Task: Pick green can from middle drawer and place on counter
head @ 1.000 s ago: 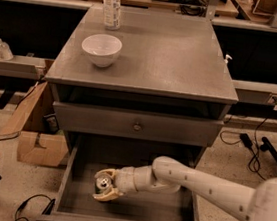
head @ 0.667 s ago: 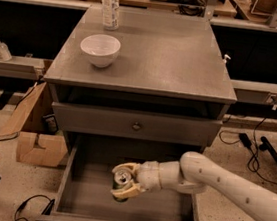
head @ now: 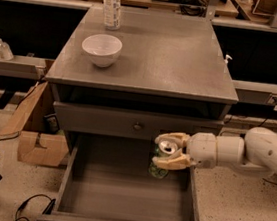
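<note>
The green can (head: pixel 162 158) is dark green with a silver lid and pull tab. My gripper (head: pixel 170 150) is shut on it, one cream finger above the lid and one below. The can hangs above the right back part of the open middle drawer (head: pixel 118 193), level with the closed top drawer face. My white arm reaches in from the right. The grey counter (head: pixel 170 56) lies above, its front edge just over the can.
A white bowl (head: pixel 101 49) and a clear plastic bottle (head: pixel 112 3) stand on the counter's left side. The top drawer face with a small knob (head: pixel 137 126) is closed. A cardboard box (head: pixel 35 130) sits on the floor at the left.
My gripper has lifted the can off the drawer floor and carried it up and to the right, now level with the top drawer face.
</note>
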Tool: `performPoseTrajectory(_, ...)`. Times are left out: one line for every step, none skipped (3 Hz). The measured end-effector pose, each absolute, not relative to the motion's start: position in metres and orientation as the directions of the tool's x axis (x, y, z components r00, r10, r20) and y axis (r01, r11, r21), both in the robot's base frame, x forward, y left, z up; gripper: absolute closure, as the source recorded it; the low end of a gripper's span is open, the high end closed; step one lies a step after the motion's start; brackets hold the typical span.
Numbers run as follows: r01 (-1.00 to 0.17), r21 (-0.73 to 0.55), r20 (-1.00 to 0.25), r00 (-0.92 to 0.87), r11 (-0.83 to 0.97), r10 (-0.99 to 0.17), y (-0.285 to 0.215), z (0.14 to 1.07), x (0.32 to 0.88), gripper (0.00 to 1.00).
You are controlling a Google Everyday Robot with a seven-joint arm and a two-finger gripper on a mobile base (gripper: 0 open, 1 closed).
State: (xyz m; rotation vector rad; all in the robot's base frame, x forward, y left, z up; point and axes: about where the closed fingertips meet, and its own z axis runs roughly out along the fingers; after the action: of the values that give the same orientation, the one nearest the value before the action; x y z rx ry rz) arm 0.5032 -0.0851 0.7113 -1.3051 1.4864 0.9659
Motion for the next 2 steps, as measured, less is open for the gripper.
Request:
performPoseTrajectory(-0.972, 0.001, -0.962, -0.065, 0.234, -0.264, -0.119, 0.785, 0.535, 1.00)
performPoseTrajectory(-0.942, 0.006, -0.965, -0.093, 0.336, -0.244, -0.133, 0.856, 0.574, 1.00)
